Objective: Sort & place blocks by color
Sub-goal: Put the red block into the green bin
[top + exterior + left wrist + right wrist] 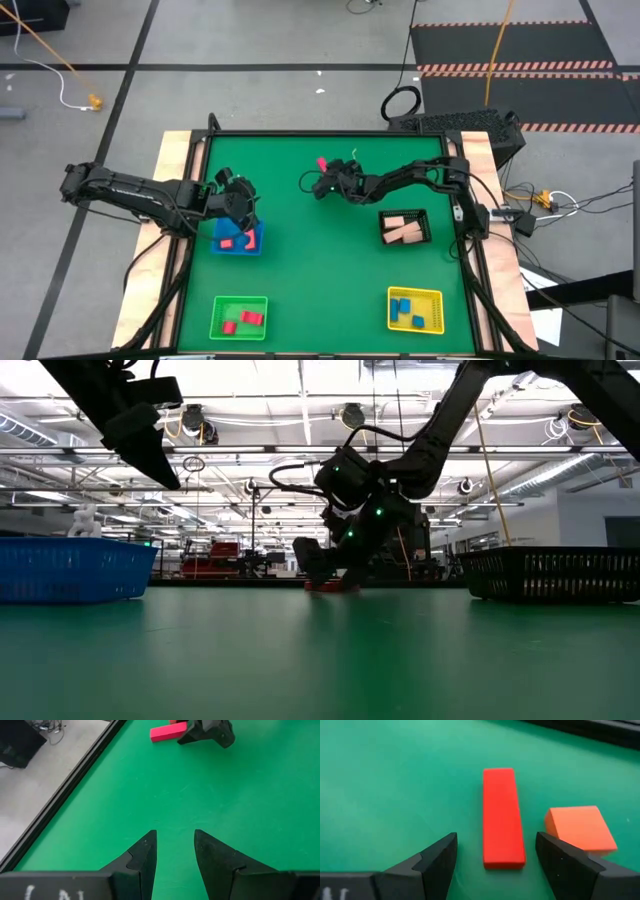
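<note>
A red bar [503, 817] lies flat on the green table, with a salmon cube [580, 830] close beside it. In the high view the bar [322, 163] sits near the table's far middle. My right gripper [495, 857] is open and low at the table [330, 572]. Its fingers stand on either side of the bar's near end, apart from it. My left gripper [175, 845] is open and hangs above the blue tray [240, 242], which holds red and pink blocks. From the left wrist, the red bar [167, 732] shows far off.
A black tray [404, 228] with tan blocks stands at the right. A green tray [240, 316] with red blocks and a yellow tray [415, 308] with blue blocks sit at the near edge. Bare green mat lies in the middle between the trays.
</note>
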You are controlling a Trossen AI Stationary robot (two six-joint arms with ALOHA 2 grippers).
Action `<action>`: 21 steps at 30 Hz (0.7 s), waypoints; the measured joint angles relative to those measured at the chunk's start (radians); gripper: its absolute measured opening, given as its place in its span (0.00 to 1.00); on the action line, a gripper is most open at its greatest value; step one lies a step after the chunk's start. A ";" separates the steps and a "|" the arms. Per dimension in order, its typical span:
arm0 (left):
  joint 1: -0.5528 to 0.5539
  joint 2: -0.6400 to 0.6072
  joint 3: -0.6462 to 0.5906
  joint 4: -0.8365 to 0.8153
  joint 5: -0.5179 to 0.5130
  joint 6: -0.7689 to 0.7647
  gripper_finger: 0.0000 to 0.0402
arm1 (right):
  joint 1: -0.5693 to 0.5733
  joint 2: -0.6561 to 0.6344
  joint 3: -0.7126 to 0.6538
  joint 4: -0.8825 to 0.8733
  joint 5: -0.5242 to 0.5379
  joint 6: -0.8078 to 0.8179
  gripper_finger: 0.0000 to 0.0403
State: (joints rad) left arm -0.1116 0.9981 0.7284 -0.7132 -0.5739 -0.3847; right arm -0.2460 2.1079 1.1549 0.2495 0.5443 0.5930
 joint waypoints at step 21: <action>0.000 0.000 0.000 0.000 0.000 0.010 0.33 | -0.012 0.021 0.001 0.018 -0.062 -0.037 0.22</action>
State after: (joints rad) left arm -0.1116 0.9985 0.7284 -0.7128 -0.5739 -0.3746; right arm -0.2581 2.1289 1.1556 0.2670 0.4822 0.5558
